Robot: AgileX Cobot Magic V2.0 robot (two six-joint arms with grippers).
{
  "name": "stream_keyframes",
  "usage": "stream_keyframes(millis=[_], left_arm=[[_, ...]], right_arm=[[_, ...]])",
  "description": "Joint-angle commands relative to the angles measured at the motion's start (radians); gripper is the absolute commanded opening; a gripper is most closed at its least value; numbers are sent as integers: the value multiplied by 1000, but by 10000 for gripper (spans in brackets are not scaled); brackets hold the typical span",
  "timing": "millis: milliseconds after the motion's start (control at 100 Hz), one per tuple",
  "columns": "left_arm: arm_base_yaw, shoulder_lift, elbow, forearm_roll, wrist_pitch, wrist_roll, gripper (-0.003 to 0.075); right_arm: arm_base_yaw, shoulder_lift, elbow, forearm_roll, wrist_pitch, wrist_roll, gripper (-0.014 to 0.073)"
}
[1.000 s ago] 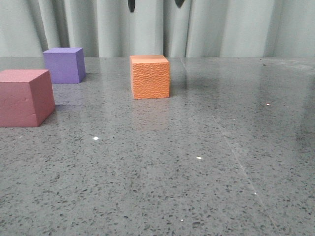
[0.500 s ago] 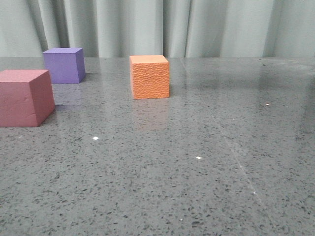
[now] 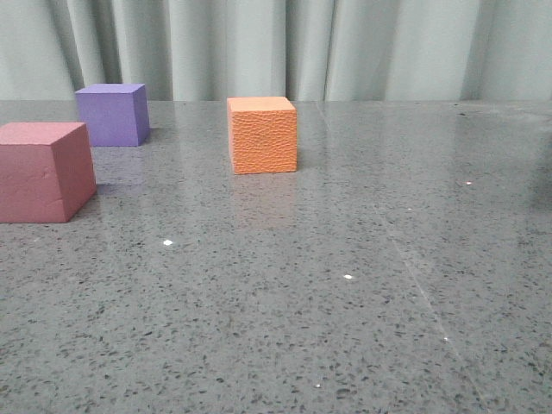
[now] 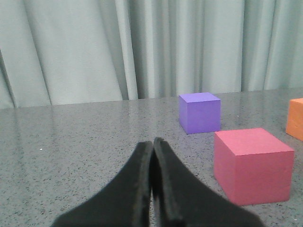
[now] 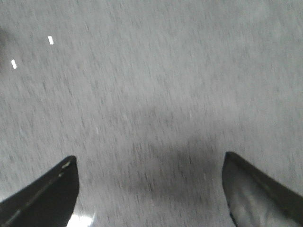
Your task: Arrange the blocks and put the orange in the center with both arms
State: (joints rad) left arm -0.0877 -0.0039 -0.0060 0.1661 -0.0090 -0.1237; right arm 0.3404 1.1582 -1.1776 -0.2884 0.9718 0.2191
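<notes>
The orange cube (image 3: 262, 134) stands alone on the grey table (image 3: 345, 302), with the purple cube (image 3: 111, 114) farther back to its left and the pink cube (image 3: 45, 171) nearer at the left edge. The left gripper (image 4: 152, 142) is closed on nothing, its tips pressed together near the pink cube. The right gripper (image 5: 149, 163) is spread wide over bare tabletop.

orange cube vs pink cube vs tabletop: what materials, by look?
Orange cube: likely foam with a pebbled, leather-like skin, matte.
Pink cube: likely foam, smooth and matte, with a faint crease on its front face.
Tabletop: speckled grey stone look, polished; it mirrors the cubes. Real stone or laminate can't be told.
</notes>
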Motion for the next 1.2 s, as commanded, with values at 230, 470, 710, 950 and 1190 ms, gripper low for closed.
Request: stream_keyframes(millis=[230, 470, 710, 950, 1190], left_arm=[[3, -33, 55, -9, -83, -5, -19], [3, -33, 55, -9, -83, -5, -19], [3, -33, 55, -9, -83, -5, -19], [3, -33, 55, -9, -83, -5, -19], [3, -33, 55, -9, -83, -5, -19]], right_arm=[[-11, -434, 352, -27, -98, 53, 610], [-11, -700, 482, -41, -50, 53, 610], [-11, -799, 517, -39, 44, 53, 610], [-11, -799, 517, -40, 62, 53, 449], [-11, -799, 517, -40, 53, 53, -119]])
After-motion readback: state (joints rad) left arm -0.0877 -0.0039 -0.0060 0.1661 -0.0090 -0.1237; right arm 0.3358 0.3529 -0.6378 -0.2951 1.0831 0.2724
